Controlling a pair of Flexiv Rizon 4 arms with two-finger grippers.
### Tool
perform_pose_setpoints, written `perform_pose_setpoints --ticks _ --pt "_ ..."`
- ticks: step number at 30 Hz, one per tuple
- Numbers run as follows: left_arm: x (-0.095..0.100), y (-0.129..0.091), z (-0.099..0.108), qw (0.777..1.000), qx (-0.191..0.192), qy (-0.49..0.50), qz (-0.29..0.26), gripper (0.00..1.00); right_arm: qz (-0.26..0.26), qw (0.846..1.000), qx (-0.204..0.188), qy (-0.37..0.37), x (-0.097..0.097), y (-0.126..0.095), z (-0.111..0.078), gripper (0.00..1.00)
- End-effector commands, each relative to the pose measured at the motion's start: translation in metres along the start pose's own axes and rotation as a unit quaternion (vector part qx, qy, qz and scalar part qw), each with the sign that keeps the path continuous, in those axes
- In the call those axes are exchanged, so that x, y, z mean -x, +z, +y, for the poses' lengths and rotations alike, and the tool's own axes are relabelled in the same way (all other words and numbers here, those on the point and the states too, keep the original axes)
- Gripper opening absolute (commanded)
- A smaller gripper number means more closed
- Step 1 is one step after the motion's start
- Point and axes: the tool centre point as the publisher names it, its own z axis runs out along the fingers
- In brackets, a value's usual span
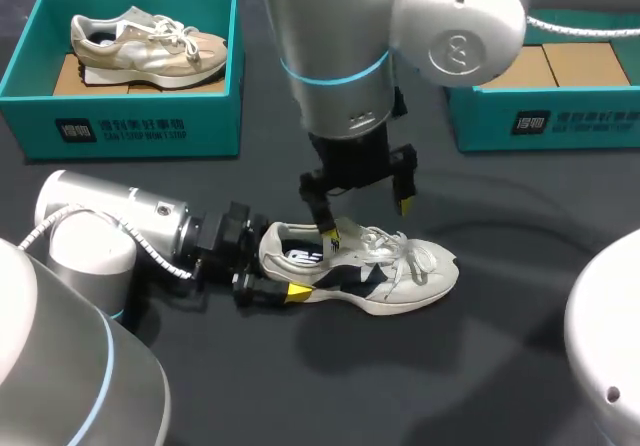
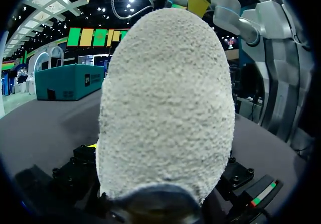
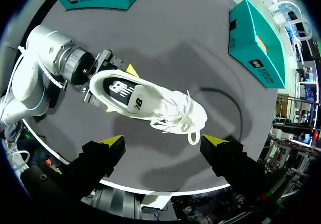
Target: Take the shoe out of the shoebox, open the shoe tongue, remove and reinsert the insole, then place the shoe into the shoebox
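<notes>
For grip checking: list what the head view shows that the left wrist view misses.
Head view only: the laces and side of the white shoe, and a beige shoe in the left box. Left wrist view only: the heel's rough back surface, close up. Both: the white shoe, its heel in the left end effector, the right end effector above.

White shoe with navy side panels and white laces, there on the dark grey table. Insole black with a white logo. Heel up close is pebbled, off-white, possibly cream. Box teal, black print, brown card inside. Second shoe beige and tan, white sole. Right gripper black, yellow tips.
</notes>
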Motion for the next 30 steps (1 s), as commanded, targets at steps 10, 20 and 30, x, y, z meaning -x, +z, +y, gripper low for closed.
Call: perform_pose_setpoints --ticks 10,20,30 --pt "0.0 -0.001 -0.001 1.0 0.001 0.0 0.0 0.0 -0.053 0.998 -0.024 0.032 -0.023 0.016 0.01 1.0" --pt "0.0 -0.001 -0.001 1.0 0.001 0.0 0.0 0.0 -0.114 0.991 -0.02 0.066 -0.037 0.026 0.016 1.0" --pt "0.0 -0.001 -0.001 1.0 0.001 0.0 0.0 0.0 -0.146 0.98 -0.021 0.132 -0.036 0.049 0.03 1.0"
